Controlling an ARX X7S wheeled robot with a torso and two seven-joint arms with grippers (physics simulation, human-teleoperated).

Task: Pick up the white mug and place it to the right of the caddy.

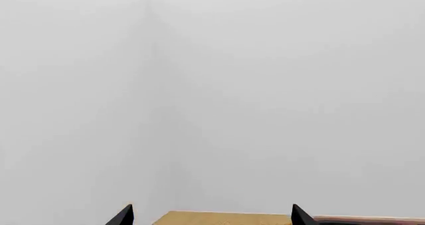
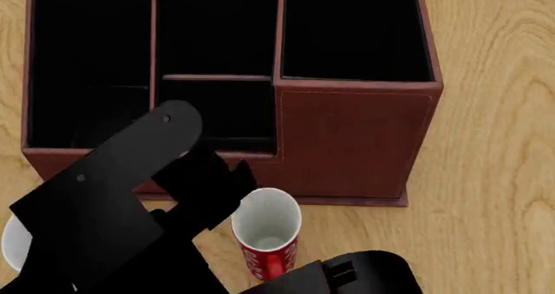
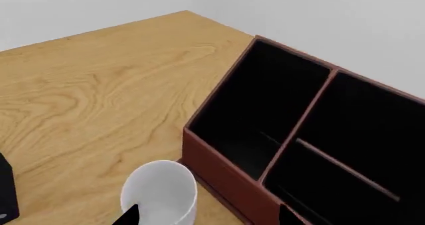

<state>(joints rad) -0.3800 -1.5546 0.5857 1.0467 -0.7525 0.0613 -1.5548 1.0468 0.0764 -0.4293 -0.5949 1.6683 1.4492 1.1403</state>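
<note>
From the head camera, I looked down on a wooden table (image 2: 494, 177). The caddy (image 2: 355, 141), a large reddish-brown box with black-lined compartments, filled the upper part of the view. A red mug (image 2: 264, 232) stood upright just in front of the caddy's front wall, apart from it, its white inside showing.

The white mug (image 2: 12, 242) showed only as a sliver at the view's left edge, mostly hidden under my right arm. It sat in front of the caddy's left front corner, on the left side of the caddy rather than the right. My right arm (image 2: 355, 274) entered at the bottom of the view, just right of the red mug.

In the right wrist view, the white mug (image 3: 159, 192) stood upright on the table near a corner of the caddy (image 3: 226, 172), apart from it. The right gripper (image 3: 209, 217) had its two dark fingertips (image 3: 129, 215) spread wide. The mug sat just beyond one tip, and I could not see any contact. Part of my left arm (image 3: 5, 190) showed at that picture's edge, well apart from the mug.

In the left wrist view, the left gripper (image 1: 211, 216) also had its fingertips (image 1: 123, 216) spread apart, with nothing held. It faced a pale grey wall (image 1: 212, 85), with a strip of table edge (image 1: 219, 218) visible between the tips.
</note>
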